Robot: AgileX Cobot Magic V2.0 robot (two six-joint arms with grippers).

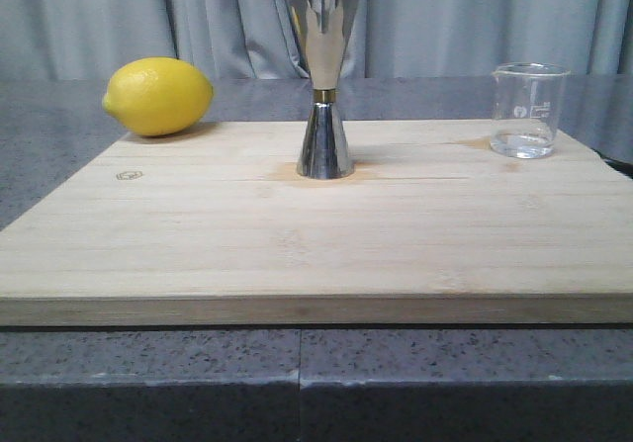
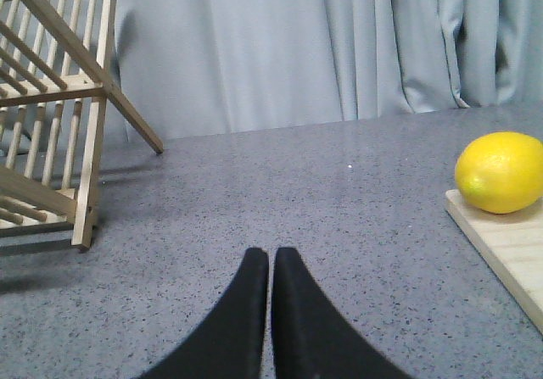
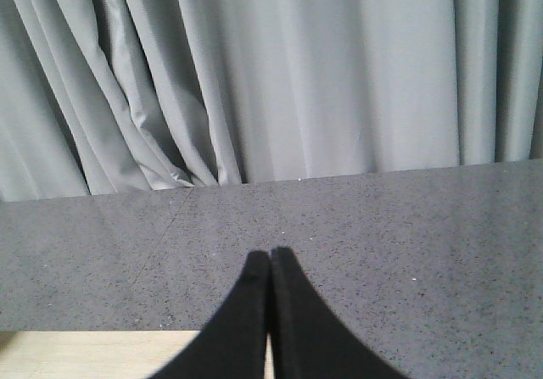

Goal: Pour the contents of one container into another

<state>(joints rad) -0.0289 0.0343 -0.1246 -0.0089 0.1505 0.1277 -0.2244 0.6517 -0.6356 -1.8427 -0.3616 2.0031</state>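
Steel jigger (image 1: 323, 86) upright – gold waist band, clear glass beaker (image 1: 527, 110) apart.

Lemon (image 1: 158, 96), steel jigger (image 1: 323, 84), glass beaker (image 1: 529, 110), upright on wooden board (image 1: 297, 234)

I see the glass beaker (image 1: 529, 110) upright at the board's far right corner — clear, faint printed markings, a little clear liquid in its bottom. Well to its left, mid-board toward the far edge, stands the steel jigger (image 1: 323, 84) — hourglass-shaped, gold-banded waist, upright, taller.
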